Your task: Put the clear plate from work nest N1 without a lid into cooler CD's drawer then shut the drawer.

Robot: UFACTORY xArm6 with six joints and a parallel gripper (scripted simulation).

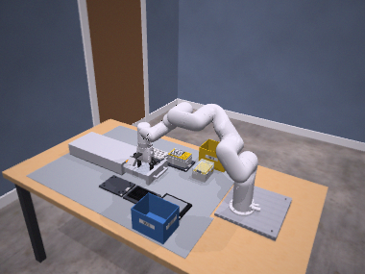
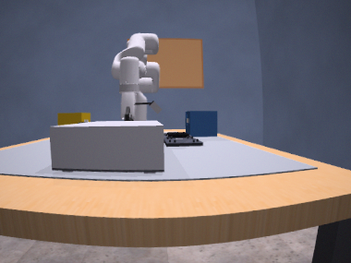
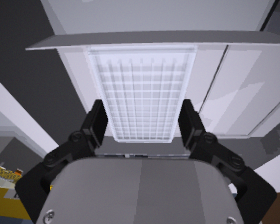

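My gripper (image 3: 142,108) is shut on the clear plate (image 3: 141,92), its two black fingers on the plate's long sides. The plate is a clear gridded well plate with no lid, held level and right way up. It hangs over the open drawer of the grey cooler CD (image 1: 98,150); the drawer's side wall and the mat beyond it fill the top of the wrist view. In the top view the gripper (image 1: 143,161) stands over the pulled-out drawer (image 1: 149,173) at the cooler's near end. In the exterior view the cooler (image 2: 107,145) hides the drawer and the plate. The lamp does not show.
A blue bin (image 1: 155,217) stands at the mat's front, a yellow bin (image 1: 211,154) beside the arm. Black nests (image 1: 117,186) lie in front of the drawer. A yellow tip box (image 1: 180,158) and a pale plate stack (image 1: 204,168) sit to the right.
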